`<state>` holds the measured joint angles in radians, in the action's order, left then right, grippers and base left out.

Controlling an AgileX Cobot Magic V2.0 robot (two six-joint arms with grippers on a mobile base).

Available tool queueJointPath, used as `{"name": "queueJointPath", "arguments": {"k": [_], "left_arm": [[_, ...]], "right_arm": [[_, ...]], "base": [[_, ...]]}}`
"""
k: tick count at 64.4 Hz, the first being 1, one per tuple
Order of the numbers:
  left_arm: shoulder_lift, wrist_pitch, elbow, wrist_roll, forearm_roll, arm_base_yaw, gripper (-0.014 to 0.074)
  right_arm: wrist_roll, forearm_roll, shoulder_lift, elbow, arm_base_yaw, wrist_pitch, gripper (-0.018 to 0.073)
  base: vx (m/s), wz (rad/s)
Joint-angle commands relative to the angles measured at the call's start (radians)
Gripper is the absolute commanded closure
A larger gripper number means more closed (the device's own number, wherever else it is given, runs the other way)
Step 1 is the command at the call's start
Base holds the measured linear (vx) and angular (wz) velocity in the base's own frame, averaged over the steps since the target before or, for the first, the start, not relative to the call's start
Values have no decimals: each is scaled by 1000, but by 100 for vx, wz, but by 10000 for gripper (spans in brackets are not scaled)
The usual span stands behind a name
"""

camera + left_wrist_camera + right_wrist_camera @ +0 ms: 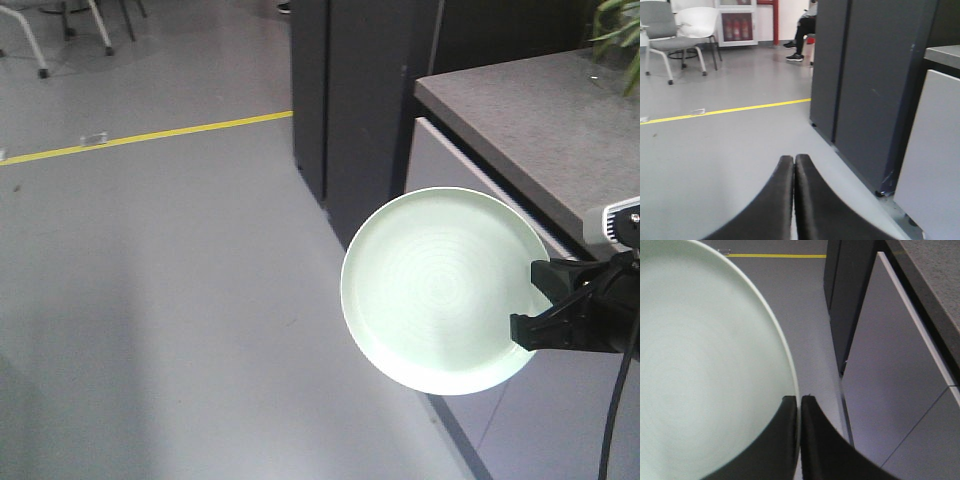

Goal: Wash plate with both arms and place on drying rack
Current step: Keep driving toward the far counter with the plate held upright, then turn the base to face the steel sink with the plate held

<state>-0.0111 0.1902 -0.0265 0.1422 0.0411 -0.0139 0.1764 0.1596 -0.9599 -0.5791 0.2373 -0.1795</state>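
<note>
**One step done, most of the job ahead**

The right end effector (528, 300) is clamped on the rim of the plate (440, 290). In the right wrist view its two fingers stand almost together, with only the thin rim between them. The plate reaches out to the left of that end effector, its face turned up toward the front camera. It is in the air over the grey floor (180, 300) and touches nothing else. The counter (540, 120) lies beyond the end effector, to its right.

The left end effector (794, 167) has its fingers pressed together and grips nothing. Ahead of it are floor and a dark cabinet (865, 85).

By my reading, the pickup is finished and one arm alone carries the plate. No place for washing shows in any view. The plate's face looks plain and dry, so I cannot tell whether it has been washed. The drying rack is not in sight either. What seems left is bringing the second arm to the plate, washing it, and setting it on the rack.
</note>
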Motion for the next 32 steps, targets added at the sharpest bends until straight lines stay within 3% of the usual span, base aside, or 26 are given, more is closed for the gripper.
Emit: {"name": "queueJointPath", "arguments": {"k": [1, 32], "left_arm": [[-16, -67, -15, -1, -1, -9, 593], [-16, -67, -15, -1, -1, -9, 593]], "right_arm": [[7, 3, 15, -26, -3, 74, 564], [7, 3, 15, -26, -3, 74, 564]], "base": [[10, -37], [10, -40]]}}
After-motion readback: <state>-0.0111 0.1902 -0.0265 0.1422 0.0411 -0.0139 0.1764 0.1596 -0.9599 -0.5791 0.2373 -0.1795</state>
